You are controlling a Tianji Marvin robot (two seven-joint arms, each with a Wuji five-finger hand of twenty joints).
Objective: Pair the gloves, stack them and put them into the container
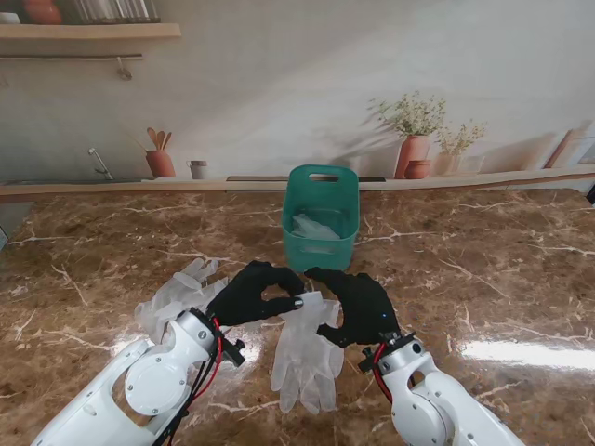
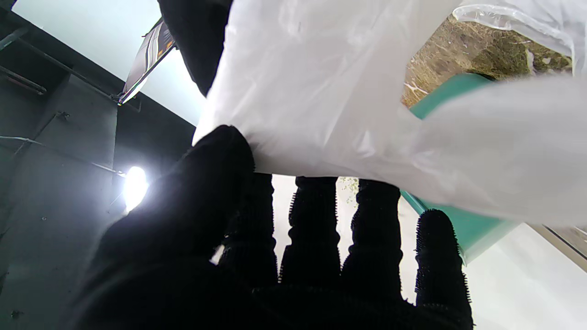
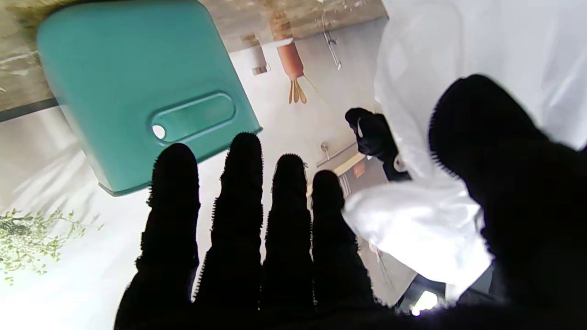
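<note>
On the near middle of the marble bench (image 1: 483,279), a translucent white glove stack (image 1: 307,358) hangs cuff-up between both black-gloved hands, fingers trailing toward the robot. Left hand (image 1: 253,293) pinches the cuff's left corner, thumb against fingers; right hand (image 1: 364,307) is closing on the right corner the same way, left wrist view confirms film caught under the left thumb. Whether the fingertips of the stack touch the bench cannot be told. Another loose glove pile (image 1: 177,295) lies left of the left hand, flat on the bench. Gloves look thin, very light, floppy, slippery film: will sag and fold, best held at the cuff edge with both pinches. Teal basket (image 1: 321,218) stands just beyond the hands, upright, open top; pale glove material (image 1: 314,227) already inside.
</note>
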